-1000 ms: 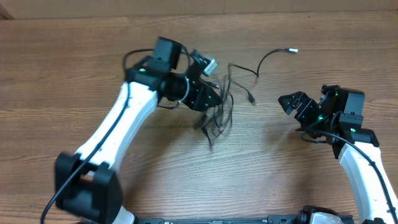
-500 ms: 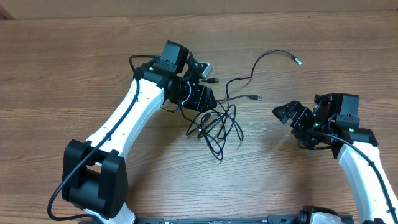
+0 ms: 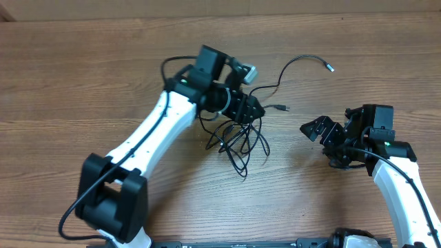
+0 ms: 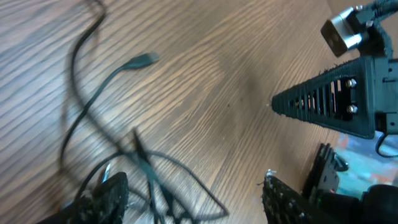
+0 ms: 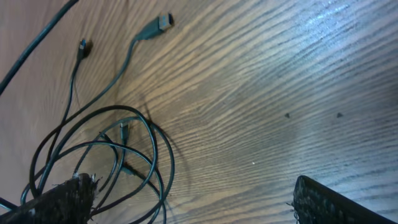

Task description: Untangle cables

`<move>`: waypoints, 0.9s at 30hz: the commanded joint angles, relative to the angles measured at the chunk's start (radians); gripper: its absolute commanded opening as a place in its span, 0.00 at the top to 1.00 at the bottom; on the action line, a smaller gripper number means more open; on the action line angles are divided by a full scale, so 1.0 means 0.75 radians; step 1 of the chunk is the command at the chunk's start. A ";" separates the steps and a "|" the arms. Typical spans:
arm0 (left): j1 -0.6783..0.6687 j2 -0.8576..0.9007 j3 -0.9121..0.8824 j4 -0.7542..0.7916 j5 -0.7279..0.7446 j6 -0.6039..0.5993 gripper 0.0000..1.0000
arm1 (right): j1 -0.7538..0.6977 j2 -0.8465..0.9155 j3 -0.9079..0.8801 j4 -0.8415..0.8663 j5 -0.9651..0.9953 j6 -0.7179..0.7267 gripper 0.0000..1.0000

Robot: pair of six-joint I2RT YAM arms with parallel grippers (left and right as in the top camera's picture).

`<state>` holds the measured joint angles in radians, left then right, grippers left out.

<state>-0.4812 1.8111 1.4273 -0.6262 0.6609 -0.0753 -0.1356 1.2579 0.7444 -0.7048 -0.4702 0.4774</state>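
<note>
black cables (image 3: 241, 138) between spread left jaws

Upper loops of cables (image 3: 241, 145) under left claw (image 3: 256, 110); others past btm edge in both wrist views.

The left gripper (image 3: 253, 110) has slid right over the cables (image 3: 231, 142), which still lie in a loose tangle.

We see thin black cables (image 3: 238, 141) bunched in a loose tangle of overlapping loops just right of centre in the overhead view. One strand arcs toward the upper right and ends in a silver tip (image 3: 329, 67). A shorter strand ends in a small plug (image 3: 282, 107) just right of the tangle.
</note>
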 commanded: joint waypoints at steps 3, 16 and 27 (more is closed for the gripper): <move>-0.094 0.141 0.012 0.048 -0.190 -0.043 0.48 | 0.008 0.001 0.002 -0.020 0.012 -0.009 0.00; -0.081 0.149 0.013 0.043 -0.182 -0.114 0.96 | 0.008 0.001 0.002 -0.020 0.012 -0.009 0.00; -0.013 -0.111 0.014 -0.076 -0.168 -0.104 0.96 | 0.008 0.001 0.002 -0.020 0.012 -0.009 0.00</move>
<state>-0.5079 1.8172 1.4277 -0.6601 0.5194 -0.1551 -0.1356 1.2579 0.7444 -0.7246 -0.4667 0.4747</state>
